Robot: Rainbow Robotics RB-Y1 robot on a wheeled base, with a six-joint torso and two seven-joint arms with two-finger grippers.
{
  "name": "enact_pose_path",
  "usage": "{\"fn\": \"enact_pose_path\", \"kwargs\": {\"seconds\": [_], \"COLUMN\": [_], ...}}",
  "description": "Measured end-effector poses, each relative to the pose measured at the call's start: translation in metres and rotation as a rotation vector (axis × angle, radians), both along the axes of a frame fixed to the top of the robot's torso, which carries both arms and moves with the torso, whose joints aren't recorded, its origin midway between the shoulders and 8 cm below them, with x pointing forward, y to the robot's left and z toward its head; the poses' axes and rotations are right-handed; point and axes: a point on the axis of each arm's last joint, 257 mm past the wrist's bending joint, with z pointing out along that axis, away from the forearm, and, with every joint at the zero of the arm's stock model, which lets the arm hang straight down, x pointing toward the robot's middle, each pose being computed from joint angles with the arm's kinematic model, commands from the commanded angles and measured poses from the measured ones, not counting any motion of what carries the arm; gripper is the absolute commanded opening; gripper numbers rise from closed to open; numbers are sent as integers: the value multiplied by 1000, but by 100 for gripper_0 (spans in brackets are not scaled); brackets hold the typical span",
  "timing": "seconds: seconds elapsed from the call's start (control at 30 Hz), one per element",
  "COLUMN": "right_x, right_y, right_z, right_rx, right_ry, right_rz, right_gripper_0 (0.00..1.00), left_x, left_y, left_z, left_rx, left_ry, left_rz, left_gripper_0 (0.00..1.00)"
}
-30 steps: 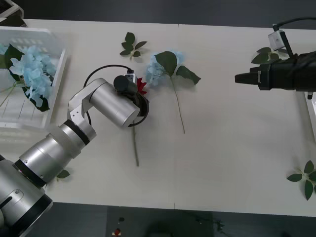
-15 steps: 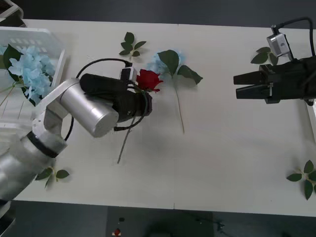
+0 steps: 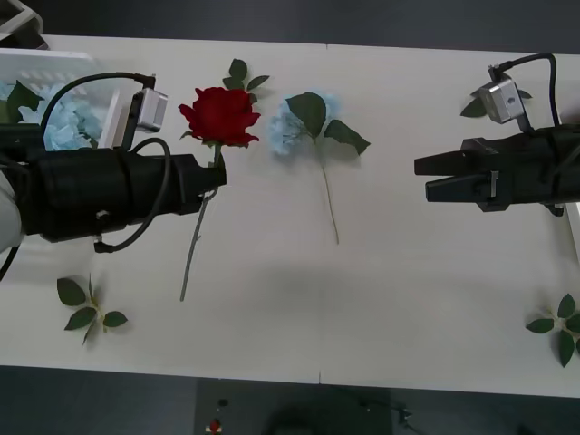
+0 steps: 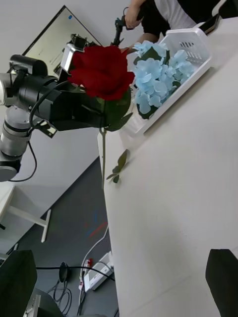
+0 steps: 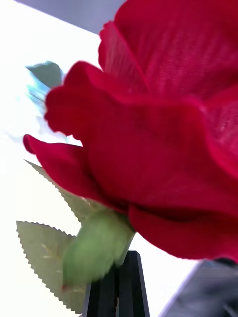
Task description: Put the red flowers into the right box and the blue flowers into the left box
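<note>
My left gripper (image 3: 217, 172) is shut on the stem of a red flower (image 3: 218, 114), a deep-red rose held above the table; its stem hangs down toward the front. The right wrist view shows the same rose (image 4: 103, 71), and the left wrist view has its bloom (image 5: 163, 133) right over the black fingers (image 5: 119, 292). One blue flower (image 3: 292, 125) lies on the table to its right. More blue flowers (image 3: 56, 120) sit in the left box (image 3: 111, 113) at far left. My right gripper (image 3: 419, 178) hovers open at the right. A thin white rim of the right box (image 3: 572, 210) shows at the right edge.
Loose green leaf sprigs lie at the back (image 3: 241, 82), the front left (image 3: 86, 313), the front right (image 3: 560, 326) and behind the right arm (image 3: 476, 107). A person stands beyond the left box in the right wrist view.
My left arm has swung left and lifted the rose off the table, bloom now upright and higher. My right gripper has stayed open and edged left.
</note>
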Motion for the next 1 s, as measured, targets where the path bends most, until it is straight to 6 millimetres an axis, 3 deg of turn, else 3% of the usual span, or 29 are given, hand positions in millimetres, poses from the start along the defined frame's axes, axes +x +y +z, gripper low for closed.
{"fn": "enact_pose_path", "kwargs": {"seconds": [0.13, 0.23, 0.4, 0.57, 0.7, 0.87, 1.0], "right_x": [-1, -1, -9, -20, -28, -35, -41], "right_y": [1, 2, 7, 12, 15, 16, 12], "right_z": [1, 3, 2, -8, -15, -29, -42], "right_rx": [2, 9, 15, 22, 28, 33, 34], "right_ry": [0, 2, 6, 28, 48, 79, 114], "right_rz": [2, 3, 21, 26, 27, 5, -10], "right_gripper_0": [100, 100, 100, 100, 100, 100, 100], "left_x": [-5, -14, -20, -18, -10, 5, 14], "left_y": [5, -11, -56, -114, -151, -185, -195], "left_z": [9, 15, 10, 23, 45, 51, 53], "left_rx": [-92, -208, -318, -428, -543, -609, -635], "left_ry": [-65, -140, -187, -246, -233, -183, -150], "left_rz": [-114, -221, -301, -302, -260, -237, -238], "left_gripper_0": [0, 0, 0, 0, 0, 0, 0]}}
